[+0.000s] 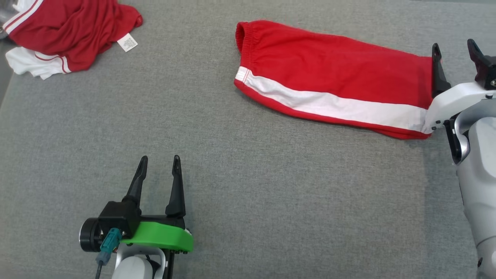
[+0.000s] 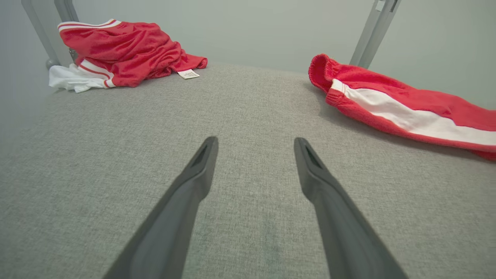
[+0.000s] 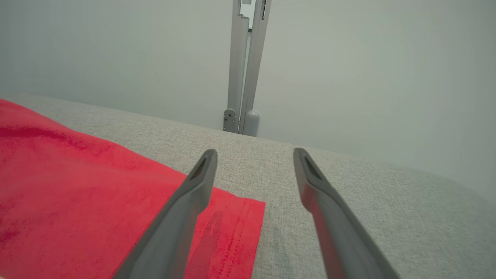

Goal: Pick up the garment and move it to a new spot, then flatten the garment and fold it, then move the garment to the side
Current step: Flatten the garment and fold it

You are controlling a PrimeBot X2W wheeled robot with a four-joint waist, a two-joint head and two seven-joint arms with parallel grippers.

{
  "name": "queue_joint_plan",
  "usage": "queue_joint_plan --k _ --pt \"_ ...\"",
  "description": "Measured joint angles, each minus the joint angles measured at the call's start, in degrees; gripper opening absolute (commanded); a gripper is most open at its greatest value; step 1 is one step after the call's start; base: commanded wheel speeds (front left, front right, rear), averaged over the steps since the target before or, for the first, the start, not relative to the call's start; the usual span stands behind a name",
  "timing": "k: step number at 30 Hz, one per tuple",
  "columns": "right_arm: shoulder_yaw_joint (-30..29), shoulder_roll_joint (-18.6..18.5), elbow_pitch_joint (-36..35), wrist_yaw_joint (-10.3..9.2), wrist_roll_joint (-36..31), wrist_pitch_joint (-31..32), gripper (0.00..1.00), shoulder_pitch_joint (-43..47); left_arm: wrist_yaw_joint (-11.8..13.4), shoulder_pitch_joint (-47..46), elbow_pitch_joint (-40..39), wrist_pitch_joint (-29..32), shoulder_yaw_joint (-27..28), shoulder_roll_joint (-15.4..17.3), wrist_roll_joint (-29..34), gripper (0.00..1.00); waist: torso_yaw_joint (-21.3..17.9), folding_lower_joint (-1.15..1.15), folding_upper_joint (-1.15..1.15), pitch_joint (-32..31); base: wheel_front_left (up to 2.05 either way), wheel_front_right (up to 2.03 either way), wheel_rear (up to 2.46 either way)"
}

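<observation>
The garment [image 1: 333, 69] is a red pair of shorts with a white side stripe. It lies folded flat on the grey table, waistband to the left, and also shows in the left wrist view [image 2: 387, 87]. My right gripper [image 1: 453, 43] stands open at its right end. In the right wrist view, the right gripper [image 3: 254, 152] has its left finger over the garment's hem corner [image 3: 232, 232], and the fingers hold nothing. My left gripper [image 1: 160, 159] stands open and empty over bare table at the lower left, well short of the garment; its wrist view shows the same open fingers [image 2: 255, 141].
A second red and white garment [image 1: 73, 31] lies crumpled at the far left corner, also seen in the left wrist view [image 2: 128, 50]. The grey fabric table [image 1: 271, 186] stretches between the two. Metal posts [image 3: 244, 77] rise behind the table's far edge against a pale wall.
</observation>
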Motion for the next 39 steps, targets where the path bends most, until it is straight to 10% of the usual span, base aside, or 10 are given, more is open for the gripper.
queue_joint_plan --k 20,39 --pt "3.5 10.1 -30.2 0.0 6.8 0.0 1.0 26.6 -1.2 2.4 1.6 0.0 2.5 0.0 1.1 1.0 -9.2 0.0 0.0 -10.2 0.0 0.0 0.0" --pt "4.4 11.8 -35.9 0.0 10.7 0.0 1.0 37.8 -0.3 6.1 0.9 0.0 3.8 0.0 0.7 1.0 -11.6 0.0 0.0 -16.2 0.0 0.0 0.0"
